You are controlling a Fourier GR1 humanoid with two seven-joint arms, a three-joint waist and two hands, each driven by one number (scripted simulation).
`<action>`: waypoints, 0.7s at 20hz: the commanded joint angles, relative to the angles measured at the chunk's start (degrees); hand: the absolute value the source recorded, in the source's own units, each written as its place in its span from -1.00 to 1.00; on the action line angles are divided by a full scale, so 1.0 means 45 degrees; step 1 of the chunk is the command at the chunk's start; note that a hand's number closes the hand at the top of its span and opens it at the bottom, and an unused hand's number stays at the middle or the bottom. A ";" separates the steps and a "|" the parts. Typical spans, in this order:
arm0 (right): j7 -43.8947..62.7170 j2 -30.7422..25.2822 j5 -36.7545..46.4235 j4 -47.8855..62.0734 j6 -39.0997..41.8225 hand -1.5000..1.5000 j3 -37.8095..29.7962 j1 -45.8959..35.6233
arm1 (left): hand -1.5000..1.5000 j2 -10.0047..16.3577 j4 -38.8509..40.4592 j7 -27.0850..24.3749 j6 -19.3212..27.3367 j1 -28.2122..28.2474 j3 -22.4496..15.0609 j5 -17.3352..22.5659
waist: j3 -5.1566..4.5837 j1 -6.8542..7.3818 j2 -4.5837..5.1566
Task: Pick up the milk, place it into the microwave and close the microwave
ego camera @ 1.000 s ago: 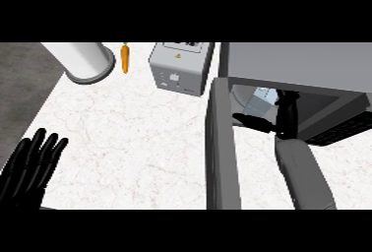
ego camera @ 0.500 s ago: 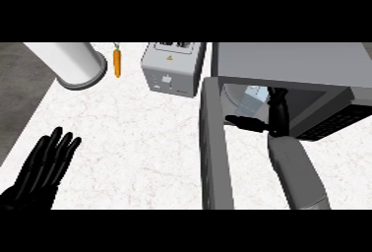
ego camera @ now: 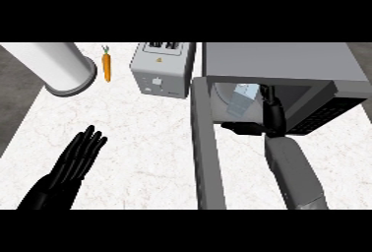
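Observation:
The milk (ego camera: 240, 99), a pale blue-and-white carton, stands slightly tilted inside the open grey microwave (ego camera: 291, 61) at the right. My right hand (ego camera: 272, 114) reaches into the cavity just right of the carton, fingers straight and pointing inward. Its thumb sticks out to the left, below the milk. I cannot see the hand gripping the carton. The microwave door (ego camera: 205, 157) hangs open toward me, seen edge-on as a long grey bar. My left hand (ego camera: 76, 160) rests open at the lower left, fingers up.
A grey toaster (ego camera: 161, 69) stands just left of the microwave. A small carrot (ego camera: 107, 65) lies to the left of it, and a large white cylinder (ego camera: 62, 66) stands at the back left. The white marble counter (ego camera: 138, 133) lies between my left hand and the door.
My left hand has moved up and to the right over the counter. The right hand stays inside the microwave beside the milk, hardly moved.

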 commanded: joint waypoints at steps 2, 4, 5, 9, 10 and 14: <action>0.2010 -0.0254 -0.0736 0.1812 0.1172 -1.00 -0.0578 -0.0408 | 1.00 0.0008 0.0986 0.0062 -0.0227 -0.0784 -0.0841 -0.0804 | 0.0137 -0.0351 0.0364; 0.2012 -0.0582 -0.0843 0.2325 0.1435 -1.00 -0.0728 -0.0801 | 1.00 0.0551 0.1001 -0.0105 -0.0905 -0.0830 -0.0857 -0.0719 | 0.0133 -0.0309 0.0310; 0.1696 -0.0698 -0.0844 0.2186 0.1656 -1.00 -0.0658 -0.0259 | 1.00 0.0525 0.2102 -0.0649 -0.0894 -0.1267 -0.0660 -0.0986 | 0.0125 -0.0447 0.0286; 0.2083 -0.0835 -0.0958 0.0627 0.2571 -1.00 -0.0047 0.0790 | 1.00 0.0405 0.2253 -0.0466 -0.0829 -0.1455 -0.1247 -0.1554 | 0.0119 -0.0543 0.0196; 0.2133 -0.0241 -0.1007 -0.0166 0.2087 -1.00 0.0144 0.1337 | 1.00 0.0215 0.3032 -0.0362 -0.0615 -0.1988 -0.1225 -0.1759 | 0.0116 -0.0597 0.0187; 0.3375 -0.0700 -0.1379 -0.3115 0.3306 -1.00 0.0663 0.3345 | 1.00 -0.0264 0.3790 -0.0492 0.0320 -0.2821 -0.1859 -0.3112 | 0.0108 -0.0765 0.0136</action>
